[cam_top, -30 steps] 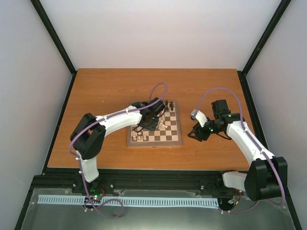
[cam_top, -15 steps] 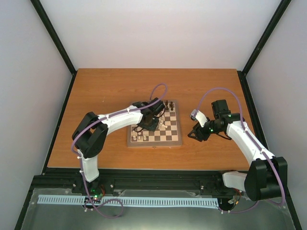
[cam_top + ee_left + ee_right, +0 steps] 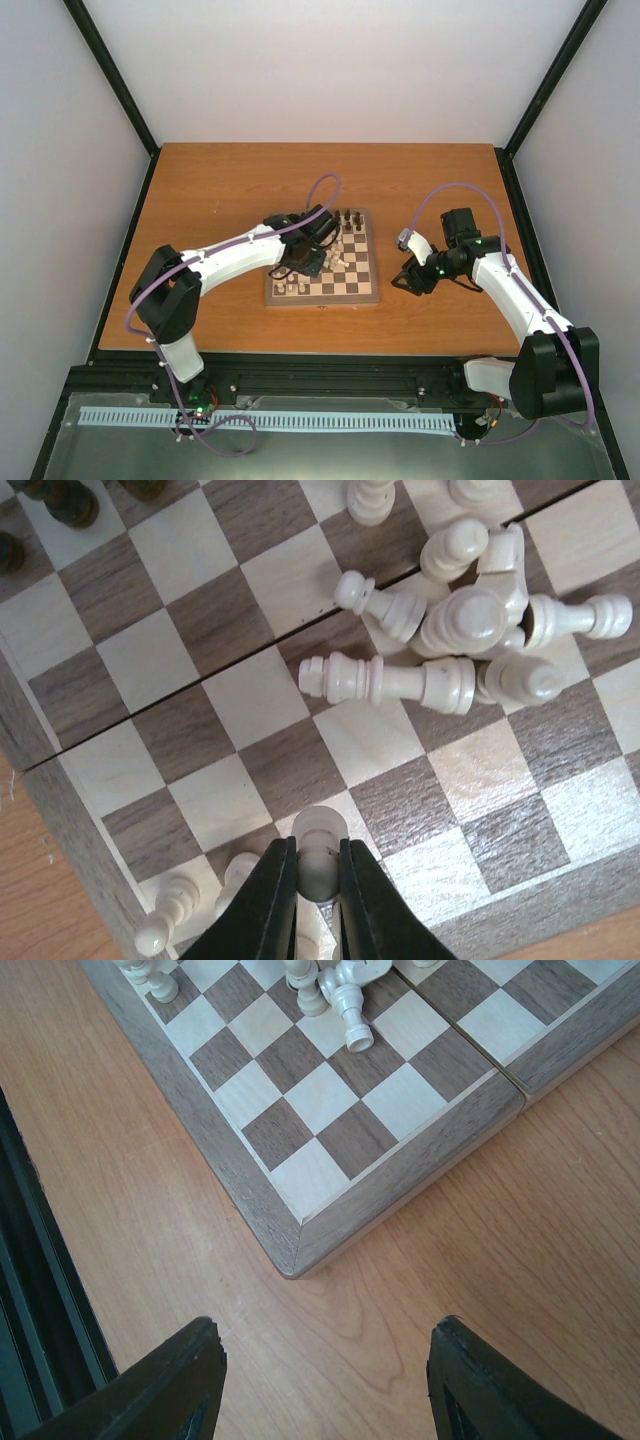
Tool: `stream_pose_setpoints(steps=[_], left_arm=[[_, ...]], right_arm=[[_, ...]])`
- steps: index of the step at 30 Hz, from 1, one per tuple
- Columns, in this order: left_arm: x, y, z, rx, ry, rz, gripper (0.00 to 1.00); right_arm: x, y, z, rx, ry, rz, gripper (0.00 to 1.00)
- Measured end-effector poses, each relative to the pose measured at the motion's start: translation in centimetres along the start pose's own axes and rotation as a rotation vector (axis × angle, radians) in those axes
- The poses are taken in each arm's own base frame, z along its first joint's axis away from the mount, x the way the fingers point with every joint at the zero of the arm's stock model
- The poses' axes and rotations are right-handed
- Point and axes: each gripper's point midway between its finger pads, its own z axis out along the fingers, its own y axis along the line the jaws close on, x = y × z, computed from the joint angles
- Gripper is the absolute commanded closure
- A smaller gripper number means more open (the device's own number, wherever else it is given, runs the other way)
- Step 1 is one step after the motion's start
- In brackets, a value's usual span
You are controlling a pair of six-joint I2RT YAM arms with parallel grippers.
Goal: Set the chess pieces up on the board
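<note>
The board point(image 3: 362, 287) lies mid-table, and also shows in the left wrist view point(image 3: 180, 610) and the right wrist view point(image 3: 330, 1090). My left gripper point(image 3: 319, 868) is shut on a cream pawn point(image 3: 320, 832), held upright over a light square near the board's edge; in the top view the left gripper point(image 3: 311, 257) is over the board's middle left. A heap of cream pieces point(image 3: 470, 620) lies tumbled on the board, one long piece point(image 3: 390, 680) on its side. Dark pieces point(image 3: 60, 500) stand at the far edge. My right gripper point(image 3: 325, 1345) is open and empty over the table by a board corner.
Two or three cream pieces point(image 3: 165, 930) stand in the board's near corner beside my left fingers. Black frame rails point(image 3: 40, 1290) run along the table's near edge. Bare wooden table point(image 3: 230, 180) surrounds the board.
My left arm's elbow has swung to the left and its gripper has shifted slightly left over the board, now holding the pawn. The right arm has not moved.
</note>
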Motion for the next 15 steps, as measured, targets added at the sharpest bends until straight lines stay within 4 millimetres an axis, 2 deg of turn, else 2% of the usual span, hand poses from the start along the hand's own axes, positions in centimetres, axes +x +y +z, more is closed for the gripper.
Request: stream_pose_setpoints(steps=[7,15], left_arm=[[1.4,0.2,0.2,-0.005,0.039,0.012,0.92],[2.1,-0.2,1.0,0.005,0.074,0.020,0.92]], right_arm=[[0.0,0.0,0.0,-0.001,0.001,0.001,0.43],[0.0,0.0,0.0,0.000,0.001,0.001,0.43]])
